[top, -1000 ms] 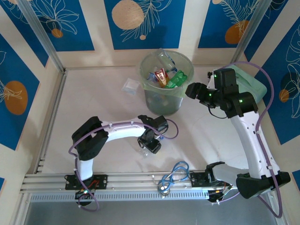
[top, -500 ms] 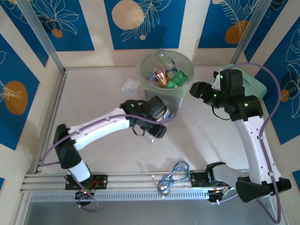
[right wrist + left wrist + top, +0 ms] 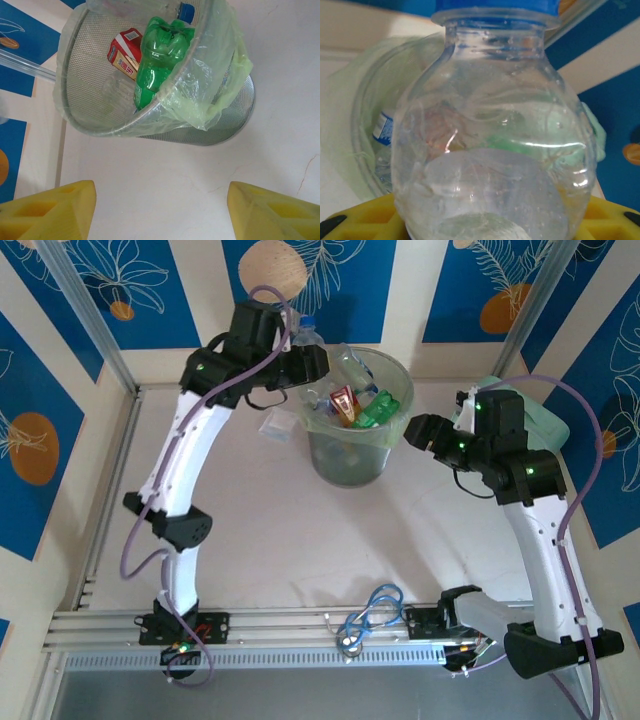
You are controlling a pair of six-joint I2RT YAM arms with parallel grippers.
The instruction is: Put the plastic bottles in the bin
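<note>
Presently: left jaws clenched on clear blue-capped bottle (image 3: 490, 140), bin (image 3: 345, 455) rim just ahead of them. Right jaws released, empty; bin ahead, green bottle (image 3: 160, 55) inside.

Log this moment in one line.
left gripper: holds clear bottle by bin rim | right gripper: open, empty, facing bin | bin: green bottle inside | status: clear bottle not yet released

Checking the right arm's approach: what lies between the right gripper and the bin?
Bare white table and nothing else, seen in the right wrist view between the open right gripper and the liner-wrapped mesh bin.
</note>
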